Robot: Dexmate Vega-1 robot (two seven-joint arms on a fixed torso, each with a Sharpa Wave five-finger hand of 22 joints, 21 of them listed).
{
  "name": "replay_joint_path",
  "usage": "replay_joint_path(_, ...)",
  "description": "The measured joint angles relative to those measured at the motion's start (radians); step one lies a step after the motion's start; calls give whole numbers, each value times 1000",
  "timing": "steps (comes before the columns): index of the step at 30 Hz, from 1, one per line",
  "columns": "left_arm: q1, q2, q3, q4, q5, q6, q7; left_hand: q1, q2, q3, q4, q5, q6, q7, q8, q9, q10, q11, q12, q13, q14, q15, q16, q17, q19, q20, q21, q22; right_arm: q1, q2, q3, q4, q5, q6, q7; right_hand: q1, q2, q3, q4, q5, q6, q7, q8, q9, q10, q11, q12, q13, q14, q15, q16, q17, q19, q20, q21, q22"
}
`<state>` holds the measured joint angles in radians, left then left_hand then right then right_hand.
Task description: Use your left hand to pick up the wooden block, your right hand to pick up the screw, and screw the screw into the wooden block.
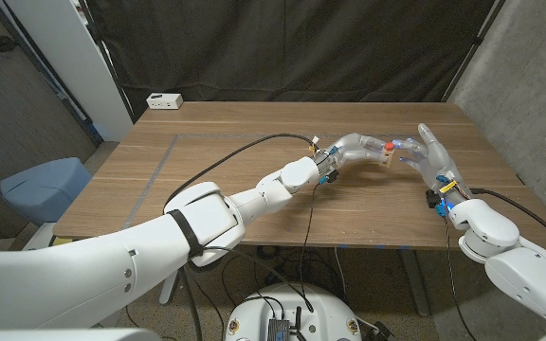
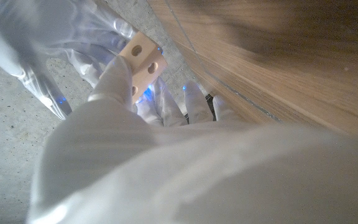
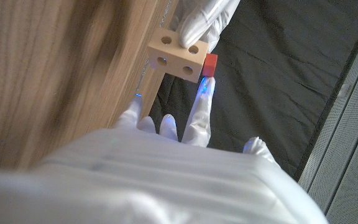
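Note:
The pale wooden block (image 1: pixel 385 159) with round holes hangs above the right part of the table, gripped by my left hand (image 1: pixel 354 147), which reaches across from the left. A red-headed screw (image 1: pixel 388 147) sticks out of the block. My right hand (image 1: pixel 431 156) stands just right of it, fingertips on the screw, thumb pointing upward. In the right wrist view a finger of my right hand (image 3: pixel 185 155) touches the screw (image 3: pixel 210 63) at the block's (image 3: pixel 176 56) side. In the left wrist view my left hand (image 2: pixel 123 124) pinches the block (image 2: pixel 143 61).
A small white box (image 1: pixel 164 100) sits at the table's back left corner. A thin tape line (image 1: pixel 159 166) runs across the left part of the wooden table (image 1: pixel 235 128). A blue chair (image 1: pixel 45 185) stands left of the table, and black cables trail along both arms.

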<state>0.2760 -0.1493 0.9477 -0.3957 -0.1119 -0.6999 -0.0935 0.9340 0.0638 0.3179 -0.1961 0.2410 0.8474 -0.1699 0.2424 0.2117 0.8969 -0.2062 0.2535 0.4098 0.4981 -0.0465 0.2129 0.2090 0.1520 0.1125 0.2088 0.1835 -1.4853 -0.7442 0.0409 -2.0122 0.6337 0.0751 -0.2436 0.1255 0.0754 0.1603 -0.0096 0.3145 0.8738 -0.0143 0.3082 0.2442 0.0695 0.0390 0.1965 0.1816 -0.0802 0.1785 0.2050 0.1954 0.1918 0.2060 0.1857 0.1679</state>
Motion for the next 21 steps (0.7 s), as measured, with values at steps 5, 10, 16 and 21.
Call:
replay_joint_path(5, 0, -1, 0, 1, -1, 2, -2, 0, 0, 0, 0, 0, 0, 0, 0, 0, -2, 2, 0, -7, 0, 0, 0, 0, 0, 0, 0, 0, -6, 3, 4, -5, -2, -2, -2, 0, 0, 0, 0, 0, 22, 5, 13, 5, 17, -5, 7, 0, 9, 1, 0, 0, 5, -2, 0, 0)
replay_joint_path(10, -2, -2, 0, 3, -2, 6, -3, 0, 0, 0, 0, 0, 0, 0, 0, -1, -2, 2, 0, -101, 0, 0, 0, 0, 0, 0, 0, 0, -9, 5, 7, -9, -3, -4, -3, 0, 0, -4, -4, 0, 43, 4, 25, 11, 27, -11, 7, 0, 12, -2, 0, 0, 11, 0, 0, 0)
replay_joint_path(16, -4, -3, 0, 5, -5, 12, -4, 0, 0, 0, 0, 0, 0, 0, 0, 0, -2, 2, 0, -101, 0, 0, 0, 3, 0, 0, 0, 0, -12, 8, 9, -12, -4, -6, -3, 0, 0, -4, -4, 0, 61, 7, 34, 12, 40, -14, 7, 0, 17, -6, 6, 0, 12, 1, 0, 0)
replay_joint_path(21, -5, -5, 0, 6, -7, 16, -6, 0, 0, 0, 0, 3, 0, 0, 0, 0, -2, 1, 0, -101, 0, 0, 0, 3, 0, 0, 0, 0, -15, 10, 10, -14, -5, -7, -3, 0, 0, -4, -4, 0, 66, 12, 40, 14, 50, -16, 7, 0, 23, -2, 6, 0, 12, 1, 0, 0)
